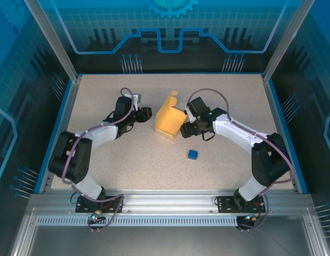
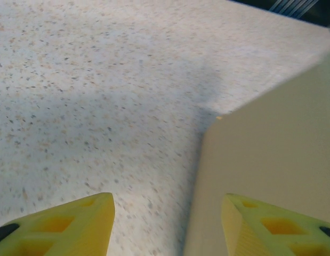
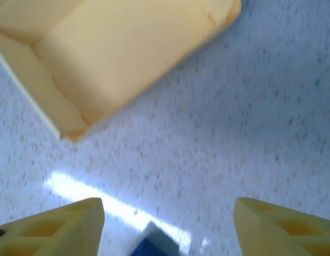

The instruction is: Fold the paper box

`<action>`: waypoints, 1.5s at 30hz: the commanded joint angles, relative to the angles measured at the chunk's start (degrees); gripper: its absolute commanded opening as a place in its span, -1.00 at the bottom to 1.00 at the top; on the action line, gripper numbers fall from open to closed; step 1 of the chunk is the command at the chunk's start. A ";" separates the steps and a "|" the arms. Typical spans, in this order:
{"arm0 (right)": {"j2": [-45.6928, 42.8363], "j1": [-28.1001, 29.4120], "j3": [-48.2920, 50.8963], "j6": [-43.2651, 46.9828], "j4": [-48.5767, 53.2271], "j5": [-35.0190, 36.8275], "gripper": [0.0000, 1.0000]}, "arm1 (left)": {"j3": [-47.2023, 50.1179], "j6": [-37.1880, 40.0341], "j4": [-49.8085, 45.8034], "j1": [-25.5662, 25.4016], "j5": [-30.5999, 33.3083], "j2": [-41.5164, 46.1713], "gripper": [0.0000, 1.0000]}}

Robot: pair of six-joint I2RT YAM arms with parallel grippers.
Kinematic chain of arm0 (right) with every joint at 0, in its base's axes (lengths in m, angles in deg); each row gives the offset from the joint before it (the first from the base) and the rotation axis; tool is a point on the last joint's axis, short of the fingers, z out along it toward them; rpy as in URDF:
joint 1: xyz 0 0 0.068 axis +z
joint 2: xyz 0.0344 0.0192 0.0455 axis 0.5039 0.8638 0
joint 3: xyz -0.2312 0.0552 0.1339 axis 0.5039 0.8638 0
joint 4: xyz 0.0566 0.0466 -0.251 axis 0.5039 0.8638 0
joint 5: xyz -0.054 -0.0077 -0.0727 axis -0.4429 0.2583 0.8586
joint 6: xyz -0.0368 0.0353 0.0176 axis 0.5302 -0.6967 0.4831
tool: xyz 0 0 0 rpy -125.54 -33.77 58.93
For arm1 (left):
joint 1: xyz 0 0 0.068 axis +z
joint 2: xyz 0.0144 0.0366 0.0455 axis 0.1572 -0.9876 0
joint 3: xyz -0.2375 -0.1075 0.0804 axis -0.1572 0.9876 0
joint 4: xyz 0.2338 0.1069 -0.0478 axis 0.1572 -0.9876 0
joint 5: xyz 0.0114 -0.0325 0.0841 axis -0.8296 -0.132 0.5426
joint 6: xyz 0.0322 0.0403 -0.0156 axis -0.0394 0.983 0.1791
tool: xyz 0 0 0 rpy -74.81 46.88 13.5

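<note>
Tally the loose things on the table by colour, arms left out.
Pale yellow: 1, the paper box, partly folded with a flap standing up
Blue: 1, the small cube
Total: 2

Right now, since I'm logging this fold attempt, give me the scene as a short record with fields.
paper box: partly folded, open, standing mid-table
left gripper: open, holding nothing, box wall beside one finger
right gripper: open, holding nothing, box just ahead
blue cube: on the table, apart from the box, on its near side
</note>
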 commanded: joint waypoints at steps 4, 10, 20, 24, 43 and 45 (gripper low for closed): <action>-4.76 0.25 6.39 -6.79 8.42 -4.32 0.38 | 5.75 2.81 0.78 -1.95 -4.85 11.66 0.18; -7.11 3.62 10.06 -13.97 8.48 -5.61 0.48 | 8.59 0.91 2.11 -2.46 -3.85 14.27 0.18; -6.60 5.58 14.71 -20.35 2.09 -5.40 0.64 | 7.90 0.12 3.26 -2.64 -5.45 13.39 0.18; -5.63 6.78 14.76 -21.78 0.16 -5.18 0.63 | 8.66 -0.39 3.81 -2.69 -5.23 13.79 0.18; 1.93 12.37 8.16 -20.65 0.49 1.04 0.48 | 8.85 -0.10 2.08 -2.64 -3.54 13.31 0.18; 3.42 13.54 6.75 -19.95 1.41 2.78 0.45 | 8.88 0.05 1.99 -2.64 -3.52 13.35 0.18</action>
